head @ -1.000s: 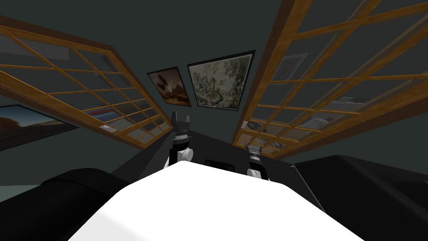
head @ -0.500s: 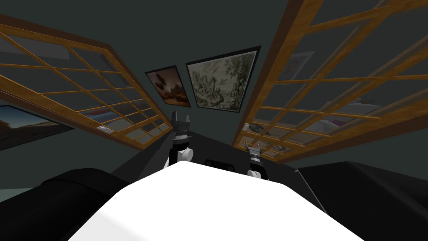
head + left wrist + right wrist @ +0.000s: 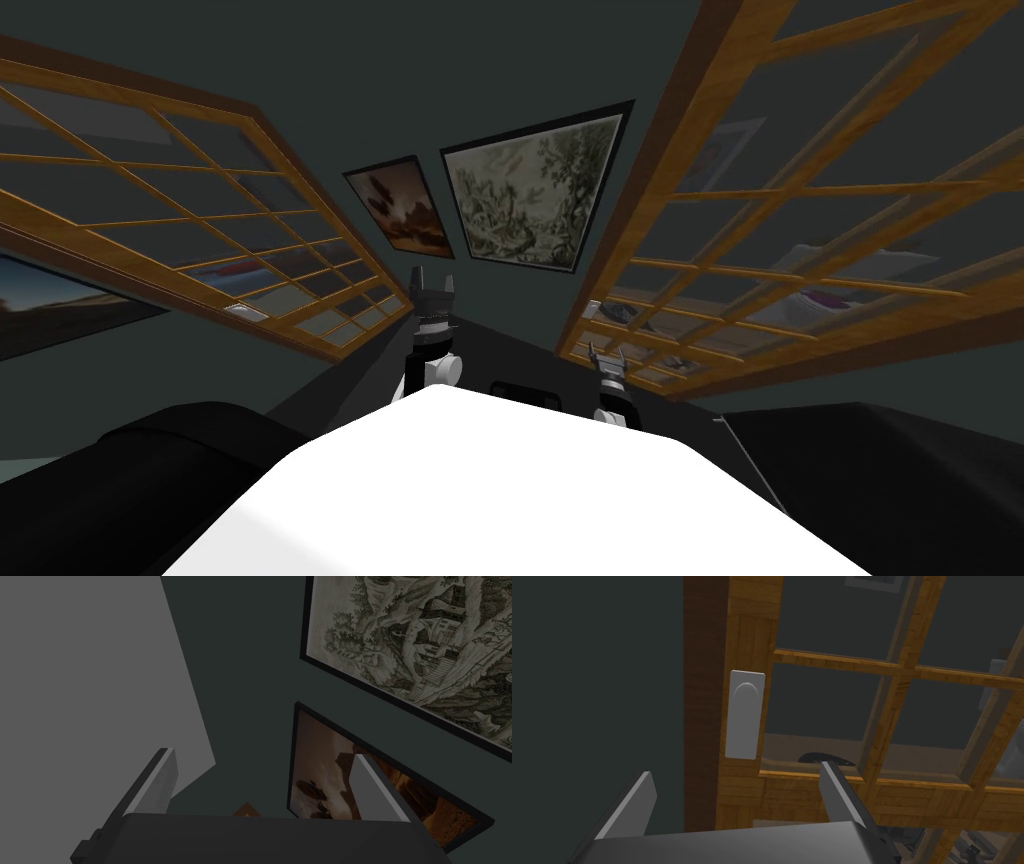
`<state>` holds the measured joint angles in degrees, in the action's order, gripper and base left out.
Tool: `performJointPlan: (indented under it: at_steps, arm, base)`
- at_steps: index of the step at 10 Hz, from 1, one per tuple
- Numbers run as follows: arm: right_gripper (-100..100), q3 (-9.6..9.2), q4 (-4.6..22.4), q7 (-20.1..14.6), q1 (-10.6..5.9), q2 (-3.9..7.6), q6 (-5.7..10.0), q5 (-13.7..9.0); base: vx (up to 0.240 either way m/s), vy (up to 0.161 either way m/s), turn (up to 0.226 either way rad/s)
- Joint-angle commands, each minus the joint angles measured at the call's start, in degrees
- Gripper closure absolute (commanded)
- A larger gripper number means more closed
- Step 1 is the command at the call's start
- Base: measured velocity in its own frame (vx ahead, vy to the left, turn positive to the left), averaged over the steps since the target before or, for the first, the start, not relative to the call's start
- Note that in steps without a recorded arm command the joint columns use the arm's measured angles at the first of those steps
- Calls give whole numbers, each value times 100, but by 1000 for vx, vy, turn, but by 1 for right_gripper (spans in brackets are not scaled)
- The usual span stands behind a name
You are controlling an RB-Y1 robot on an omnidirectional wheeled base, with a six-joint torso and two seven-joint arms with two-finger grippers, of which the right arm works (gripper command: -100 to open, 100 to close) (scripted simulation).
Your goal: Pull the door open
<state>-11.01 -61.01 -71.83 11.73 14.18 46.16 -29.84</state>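
A wood-framed glazed door (image 3: pixel 630 215) rises on my right. In the right wrist view its stile (image 3: pixel 752 636) carries a light grey handle plate (image 3: pixel 744 713). My right gripper (image 3: pixel 732 796) is open just short of that plate, with the stile between the lines of its fingers and nothing held. The head view shows it (image 3: pixel 605 352) at the door's lower corner. My left gripper (image 3: pixel 432 285) is raised in front of the chest, open and empty (image 3: pixel 260 786).
A second glazed wooden panel (image 3: pixel 250 250) slants on the left. Two framed pictures (image 3: pixel 520 195) (image 3: pixel 405 205) hang on the dark wall between the panels. Black bulky shapes lie low at the left (image 3: pixel 150 470) and right (image 3: pixel 880 470).
The whole head view has shifted: the right door and the pictures look slightly larger and nearer, so I have moved. Both grippers hold nearly the same place and stay open.
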Motion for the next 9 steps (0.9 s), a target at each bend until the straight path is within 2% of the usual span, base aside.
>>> performJointPlan:
  at_steps: [1, 4, 9]
  arm:
    - [-100, -24, 118, -168, -20, 26, 47, -57]
    - [-100, -82, 458, -561, -105, 83, 169, -193]
    - [-100, -151, 853, -1017, -205, 148, 310, -352]
  base:
    - [109, -2, 23]
    - [139, -7, 23]
    - [125, -15, 17]
